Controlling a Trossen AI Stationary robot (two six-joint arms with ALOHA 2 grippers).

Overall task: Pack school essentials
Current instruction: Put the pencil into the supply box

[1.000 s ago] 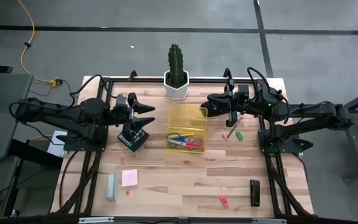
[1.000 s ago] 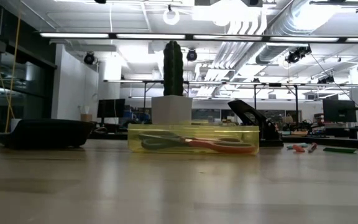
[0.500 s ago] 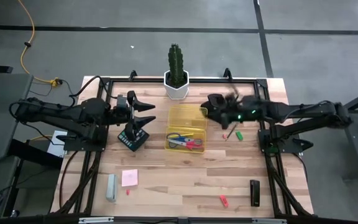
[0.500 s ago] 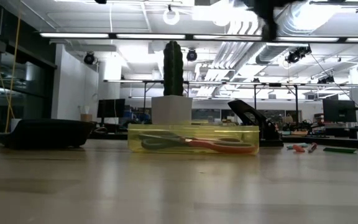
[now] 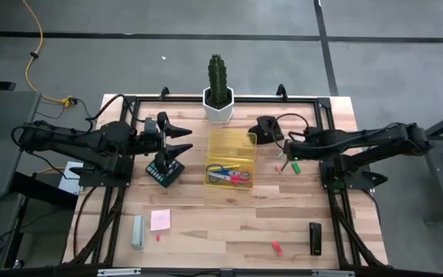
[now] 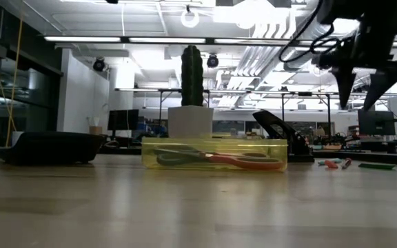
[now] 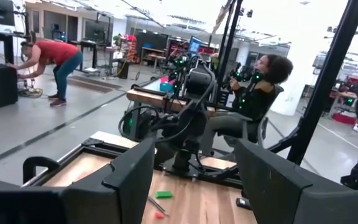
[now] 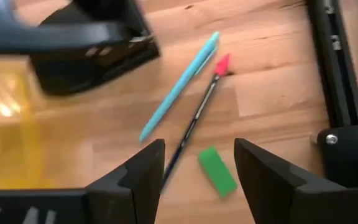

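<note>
Hovering above the table (image 5: 206, 223), the right claw (image 8: 197, 180) points down with its fingers (image 8: 143, 174) spread apart, grasping nothing. Directly beneath it lie a light blue pen (image 8: 179, 87), a dark pen with a red tip (image 8: 199, 112) and a small green piece (image 8: 217, 171), close together on bare wood beside the yellow bin (image 5: 231, 158). Low view: right claw hangs well clear of the surface. Inside the bin, blue-handled scissors (image 5: 218, 172) and red-handled scissors (image 5: 241, 178) lie together. Pink sticky-note pad (image 5: 160, 220) sits near the front left, just beside a grey oblong item (image 5: 138, 231). A small red piece (image 5: 277, 248) lies front right, near a black oblong item (image 5: 315, 238). Left claw (image 5: 184, 142) is raised over the left side, fingers released, empty. Cactus (image 5: 218, 81) stands at the back edge.
</note>
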